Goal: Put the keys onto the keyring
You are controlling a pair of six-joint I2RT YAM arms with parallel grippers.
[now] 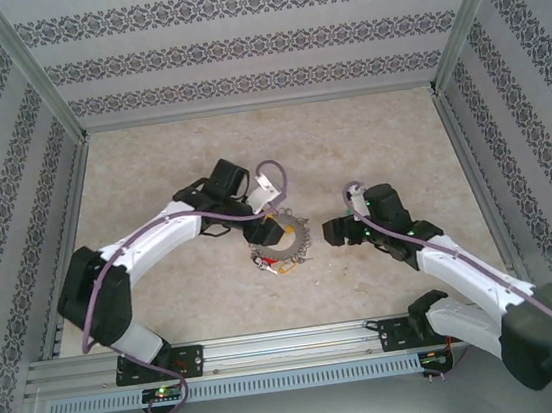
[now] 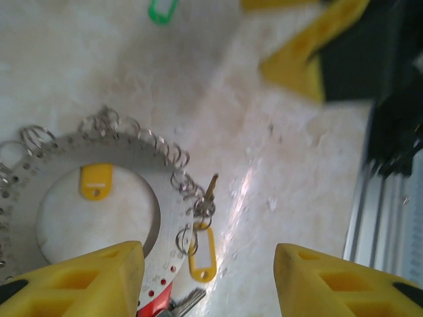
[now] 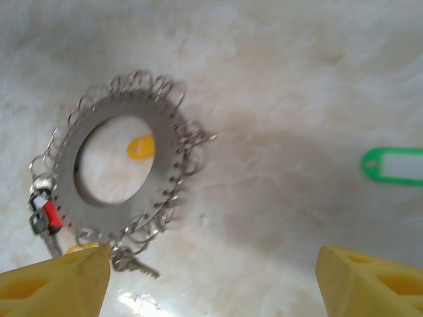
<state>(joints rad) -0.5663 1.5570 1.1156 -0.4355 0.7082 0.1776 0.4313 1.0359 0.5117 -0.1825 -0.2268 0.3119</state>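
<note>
Our left gripper (image 2: 208, 264) hangs open and empty over the keyring (image 2: 132, 168), our right gripper (image 3: 213, 264) likewise beside it; closing too low, we could shove the keyring aside.

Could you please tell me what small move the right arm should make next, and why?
Probably shift the open right gripper toward the grey metal keyring's rim and lower over it: the keyring lies loose on the table, not yet between the gripper's fingers.
</note>
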